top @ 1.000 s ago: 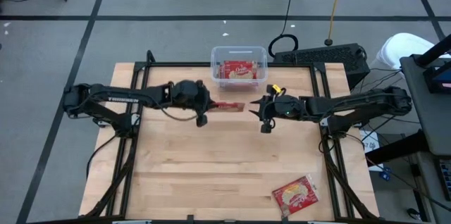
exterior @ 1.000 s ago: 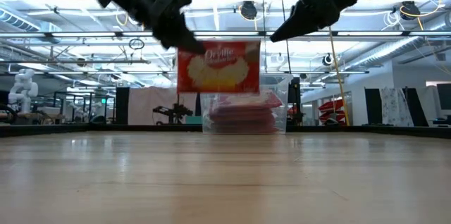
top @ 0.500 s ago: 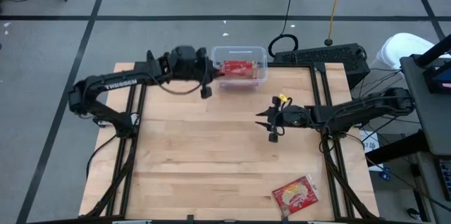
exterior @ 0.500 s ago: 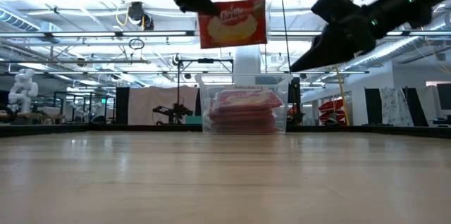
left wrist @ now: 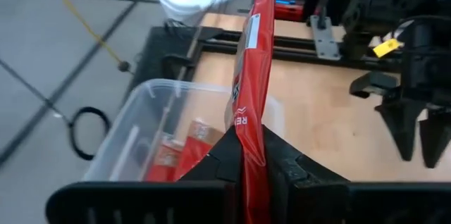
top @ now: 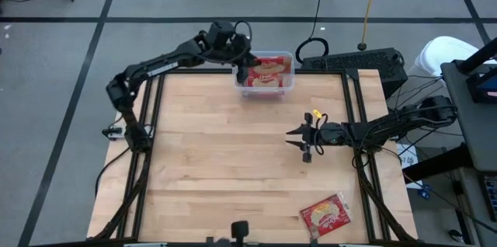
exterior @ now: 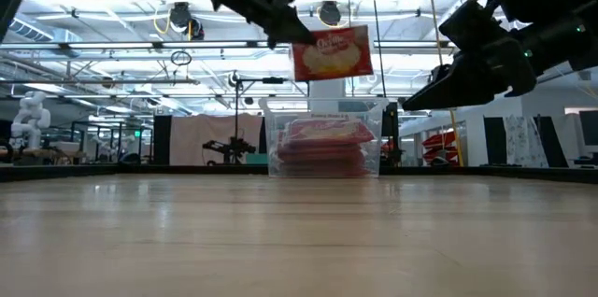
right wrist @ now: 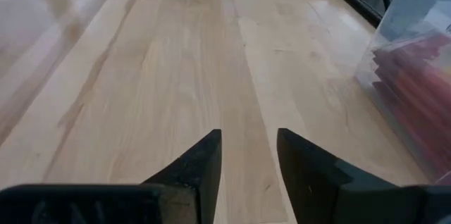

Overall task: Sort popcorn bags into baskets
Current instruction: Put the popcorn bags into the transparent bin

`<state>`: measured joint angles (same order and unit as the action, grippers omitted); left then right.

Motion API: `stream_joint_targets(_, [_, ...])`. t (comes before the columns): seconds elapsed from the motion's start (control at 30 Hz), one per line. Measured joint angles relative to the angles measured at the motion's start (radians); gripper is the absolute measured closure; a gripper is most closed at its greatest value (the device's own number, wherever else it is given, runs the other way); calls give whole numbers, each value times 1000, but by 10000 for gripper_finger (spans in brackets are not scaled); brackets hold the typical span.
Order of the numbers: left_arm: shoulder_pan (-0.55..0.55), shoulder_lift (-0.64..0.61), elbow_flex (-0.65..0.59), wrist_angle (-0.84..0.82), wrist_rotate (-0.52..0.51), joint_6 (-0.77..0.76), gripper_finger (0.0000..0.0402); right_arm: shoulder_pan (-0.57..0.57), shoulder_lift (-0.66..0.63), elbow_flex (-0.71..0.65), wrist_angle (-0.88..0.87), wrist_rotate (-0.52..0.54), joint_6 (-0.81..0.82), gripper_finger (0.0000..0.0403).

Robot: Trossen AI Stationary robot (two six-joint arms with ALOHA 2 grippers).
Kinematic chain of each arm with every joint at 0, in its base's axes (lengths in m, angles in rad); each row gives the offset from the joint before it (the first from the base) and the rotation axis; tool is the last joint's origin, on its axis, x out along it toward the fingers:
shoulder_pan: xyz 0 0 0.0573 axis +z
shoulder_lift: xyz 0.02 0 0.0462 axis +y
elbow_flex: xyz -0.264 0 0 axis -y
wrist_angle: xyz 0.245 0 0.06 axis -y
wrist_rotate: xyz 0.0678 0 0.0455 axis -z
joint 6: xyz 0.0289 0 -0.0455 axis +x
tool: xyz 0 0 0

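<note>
**A:** Why the lone popcorn bag (top: 325,216) at the near edge?

**B:** Unsorted, seemingly. The right gripper (top: 293,137) hovers mid-table, fingers parted, empty. Beyond, the left gripper (top: 247,60) pinches a packet (exterior: 332,53) above the tub (top: 286,85), likely for dropping.

**A:** Anything hidden?

**B:** The tub's count.

arms (top: 163,64): black, jointed | white lettering | right arm: yellow tag (top: 315,113)

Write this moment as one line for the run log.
left gripper: shut on popcorn bag, above tub | right gripper: open, empty, over table | one bag left on table
</note>
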<state>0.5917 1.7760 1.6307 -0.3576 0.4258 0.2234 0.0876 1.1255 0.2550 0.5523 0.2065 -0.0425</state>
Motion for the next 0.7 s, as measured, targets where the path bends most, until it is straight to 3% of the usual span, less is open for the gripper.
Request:
stream_joint_targets(0.27, [58,114,27,-21,122,-85,368,0,0,-1,-2,1,46,273])
stream_joint_targets(0.7, [88,144,28,-112,103,-58,366,0,0,-1,2,1,56,273])
